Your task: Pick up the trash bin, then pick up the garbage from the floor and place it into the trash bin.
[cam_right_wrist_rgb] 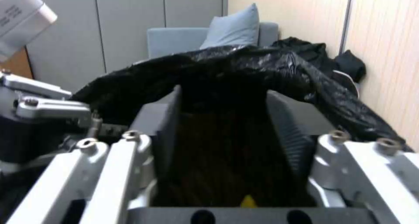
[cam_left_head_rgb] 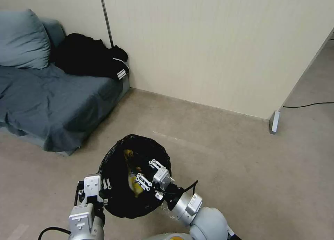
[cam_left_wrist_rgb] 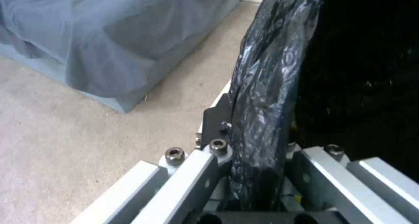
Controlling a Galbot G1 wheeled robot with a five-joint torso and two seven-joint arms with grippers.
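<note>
At 9 to 11 o'clock in the head view, a grey-blue sofa (cam_left_head_rgb: 52, 90) stands against the beige wall (cam_left_head_rgb: 215, 45), carrying a pillow (cam_left_head_rgb: 22, 39) and a black garment (cam_left_head_rgb: 88, 57). Carpeted floor (cam_left_head_rgb: 226, 156) occupies the remaining area. At 6 o'clock, the trash bin (cam_left_head_rgb: 120, 194) is positioned between both arms, its black liner (cam_left_wrist_rgb: 266, 86) folded over the rim. Yellow garbage (cam_left_head_rgb: 134, 186) lies inside the bin. At the bin's 8 o'clock rim, the left gripper (cam_left_head_rgb: 104, 186) is clamped on the trash bin, one finger outside (cam_left_wrist_rgb: 216, 119) and one inside the lined wall. At the bin's 4 o'clock side, the right gripper (cam_left_head_rgb: 149, 174) reaches over the opening, its fingers (cam_right_wrist_rgb: 288, 126) spread apart and holding nothing.
</note>
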